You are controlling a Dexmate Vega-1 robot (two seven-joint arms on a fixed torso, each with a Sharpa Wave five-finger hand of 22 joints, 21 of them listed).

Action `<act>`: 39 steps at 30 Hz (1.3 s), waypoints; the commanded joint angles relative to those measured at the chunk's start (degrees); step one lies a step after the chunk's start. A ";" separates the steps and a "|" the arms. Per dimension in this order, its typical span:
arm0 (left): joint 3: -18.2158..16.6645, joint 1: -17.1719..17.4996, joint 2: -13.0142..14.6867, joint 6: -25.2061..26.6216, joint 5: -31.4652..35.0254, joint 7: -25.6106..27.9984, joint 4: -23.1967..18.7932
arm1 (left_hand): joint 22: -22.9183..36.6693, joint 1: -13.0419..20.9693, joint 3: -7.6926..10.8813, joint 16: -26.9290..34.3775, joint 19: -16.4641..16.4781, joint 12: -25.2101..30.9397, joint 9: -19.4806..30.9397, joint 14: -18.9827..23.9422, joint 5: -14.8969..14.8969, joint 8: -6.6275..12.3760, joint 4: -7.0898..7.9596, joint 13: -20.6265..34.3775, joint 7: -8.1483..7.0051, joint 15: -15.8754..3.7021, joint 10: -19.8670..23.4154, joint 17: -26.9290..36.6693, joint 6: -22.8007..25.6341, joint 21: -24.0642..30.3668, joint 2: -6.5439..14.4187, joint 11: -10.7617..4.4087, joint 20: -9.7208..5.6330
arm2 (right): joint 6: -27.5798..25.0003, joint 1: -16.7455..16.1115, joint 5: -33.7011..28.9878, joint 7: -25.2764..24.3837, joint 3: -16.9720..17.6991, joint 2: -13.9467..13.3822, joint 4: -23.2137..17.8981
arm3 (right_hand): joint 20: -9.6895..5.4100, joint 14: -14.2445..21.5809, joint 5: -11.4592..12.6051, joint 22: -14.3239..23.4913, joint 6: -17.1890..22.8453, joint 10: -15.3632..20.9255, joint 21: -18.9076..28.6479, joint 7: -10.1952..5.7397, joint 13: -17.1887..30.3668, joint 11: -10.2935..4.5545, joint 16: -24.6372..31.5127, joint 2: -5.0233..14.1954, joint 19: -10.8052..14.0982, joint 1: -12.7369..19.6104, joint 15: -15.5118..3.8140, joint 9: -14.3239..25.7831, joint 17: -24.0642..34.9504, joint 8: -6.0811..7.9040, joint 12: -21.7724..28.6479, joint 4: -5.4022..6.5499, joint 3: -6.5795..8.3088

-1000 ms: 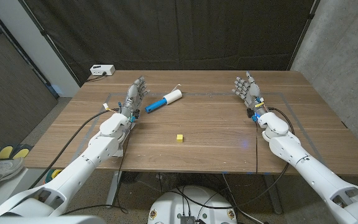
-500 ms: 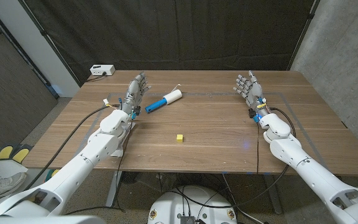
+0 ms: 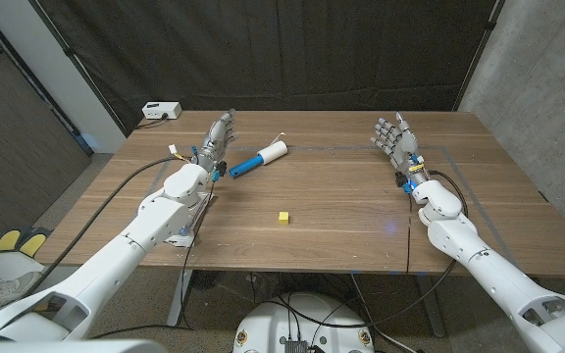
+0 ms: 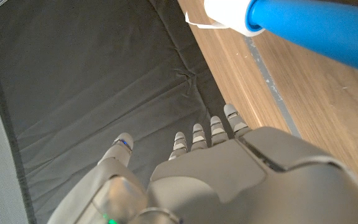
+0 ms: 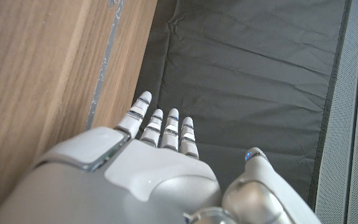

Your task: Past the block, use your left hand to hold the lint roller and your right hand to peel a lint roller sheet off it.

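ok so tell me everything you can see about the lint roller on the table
The lint roller has a blue handle, plastic by its look, and a white roll of sheets at its far end, with a thin loose edge or tab curling off the roll. It lies on its side on the wooden table, angled with the handle toward the left robot hand, which is open close beside it without touching. The small yellow block sits nearer the robot, apart from it.

The left hand [image 3: 218, 140] is just beside the handle of the lint roller [image 3: 260, 159], with bare worktop [image 3: 341, 211] between them. The yellow block [image 3: 283, 217] stands nearer the robot, well apart. From the right hand [image 3: 396, 142] to the roller, the wood is bare.
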 commanded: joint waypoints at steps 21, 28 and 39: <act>7.12 -8.79 6.28 30.44 4.78 1.97 -11.26 | 0.40 5.53 1.05 0.59 1.43 0.63 0.28 3.14 -0.72 0.08 -5.24 0.48 0.46 0.14 3.27 0.35 3.02 -1.11 0.43 0.81 1.18 | 3.61 -3.62 1.57 1.64 1.80 -1.02 -2.06 | 0.39 0.75 0.36 0.27 1.12 0.47 0.24 -0.18 0.29 0.44 0.23 1.21 0.38 1.21 0.61 0.28 0.09 0.40 0.19 -0.42 0.64; 8.76 -11.39 7.06 37.86 5.51 1.60 -13.03 | 0.45 8.03 1.23 1.10 5.07 1.66 0.65 5.75 -0.95 1.57 -7.70 0.98 3.42 -0.71 6.61 0.42 8.97 -0.83 0.98 1.76 0.78 | 4.25 -3.83 1.95 1.84 2.06 -0.65 -1.46 | 0.54 0.92 0.37 0.27 1.16 0.72 0.24 -0.24 0.29 0.72 0.28 1.53 0.37 1.38 0.65 0.28 0.09 0.39 0.27 -0.50 0.79; 14.05 -16.98 7.88 48.54 9.50 0.32 -15.03 | 0.43 13.56 2.08 1.92 8.81 2.78 0.87 9.69 -0.79 1.68 -10.58 1.95 3.10 -2.47 9.38 0.65 10.49 -0.58 1.00 0.49 0.39 | 4.59 -3.23 2.45 2.89 2.03 -0.17 -0.08 | 0.76 1.23 0.31 0.28 1.46 1.25 0.30 -0.36 0.30 0.81 0.35 1.83 0.48 1.55 1.14 0.29 0.09 0.46 0.43 -0.63 0.89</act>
